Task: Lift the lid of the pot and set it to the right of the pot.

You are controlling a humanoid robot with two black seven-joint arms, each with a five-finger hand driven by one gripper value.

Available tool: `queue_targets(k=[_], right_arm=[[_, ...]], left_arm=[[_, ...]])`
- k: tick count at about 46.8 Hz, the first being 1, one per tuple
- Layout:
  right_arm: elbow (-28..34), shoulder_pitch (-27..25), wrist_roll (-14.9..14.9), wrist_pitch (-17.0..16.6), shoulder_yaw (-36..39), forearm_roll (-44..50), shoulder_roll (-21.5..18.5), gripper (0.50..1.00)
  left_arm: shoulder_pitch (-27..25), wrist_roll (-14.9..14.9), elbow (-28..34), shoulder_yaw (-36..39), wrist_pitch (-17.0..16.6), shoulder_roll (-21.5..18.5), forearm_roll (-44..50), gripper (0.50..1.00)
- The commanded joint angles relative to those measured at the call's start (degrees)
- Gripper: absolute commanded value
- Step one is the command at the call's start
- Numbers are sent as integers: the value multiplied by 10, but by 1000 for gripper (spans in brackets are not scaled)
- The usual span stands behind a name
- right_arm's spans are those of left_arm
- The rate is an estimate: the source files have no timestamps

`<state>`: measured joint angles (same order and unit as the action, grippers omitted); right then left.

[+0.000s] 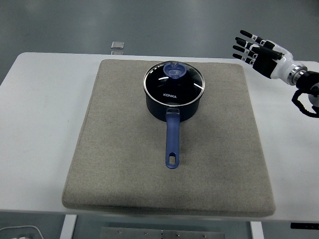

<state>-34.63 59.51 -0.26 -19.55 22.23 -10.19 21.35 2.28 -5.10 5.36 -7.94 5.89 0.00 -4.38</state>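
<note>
Lies flat on the white counter (pixel 45 99): a grey felt mat (pixel 124 174), cushioning the dark blue saucepan (pixel 172 107), long handle at 6 o'clock. Still seated on the rim: a domed glass lid (pixel 174 83) with translucent blue knob (pixel 175 70). Hovers at 3 o'clock, well apart: right robot hand (pixel 260 51), fingers spread, holding nothing.

Grey felt mat (pixel 124 169) on white table (pixel 40 124), small clear square object (pixel 117 45) on floor beyond
</note>
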Motion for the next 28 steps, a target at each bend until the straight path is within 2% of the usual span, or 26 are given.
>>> queue_targets(k=[1, 18, 28], right_arm=[[0, 0, -1, -1, 0, 0, -1, 913], [0, -1, -1, 7, -1, 2, 0, 913], [0, 1, -2, 0, 1, -2, 0, 913]], left_arm=[[0, 0, 0, 0, -1, 0, -1, 1000], [-6, 0, 1, 0, -4, 0, 0, 1000], [-7, 0, 1, 0, -4, 0, 0, 1000]])
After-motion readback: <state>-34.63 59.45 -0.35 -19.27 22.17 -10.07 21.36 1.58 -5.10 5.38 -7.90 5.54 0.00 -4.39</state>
